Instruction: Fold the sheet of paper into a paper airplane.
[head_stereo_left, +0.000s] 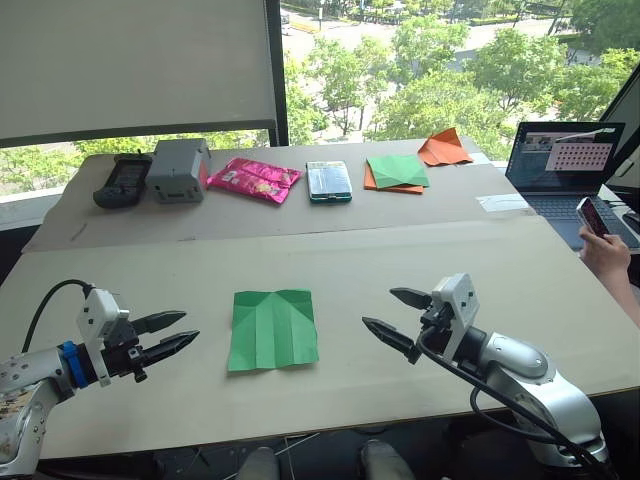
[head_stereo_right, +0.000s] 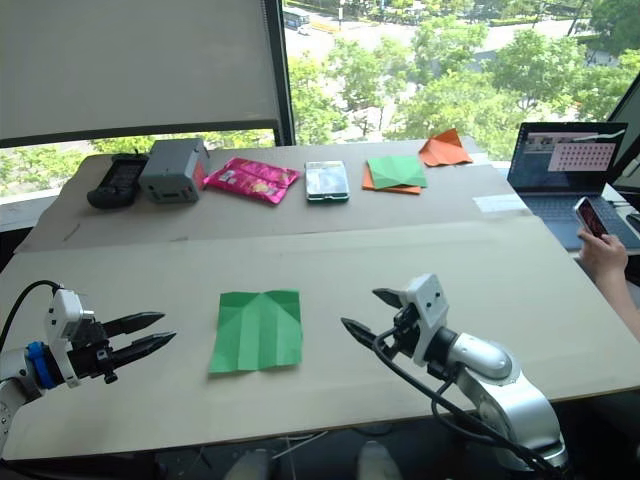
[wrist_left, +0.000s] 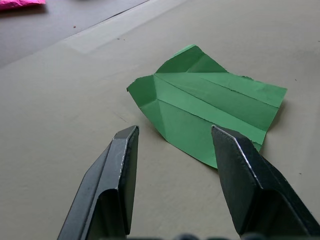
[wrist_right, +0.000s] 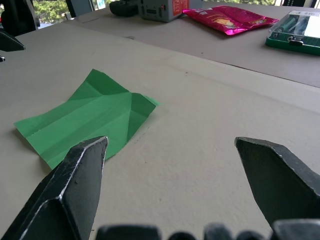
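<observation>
Both grippers hover with fingers spread and empty — the left gripper (head_stereo_left: 172, 335) near the table's (head_stereo_left: 560, 300) front left corner, the right gripper (head_stereo_left: 395, 317) toward the front right. Between them, touched by neither, the creased sheet of paper (head_stereo_left: 272, 328) lies flat near the front edge.
</observation>
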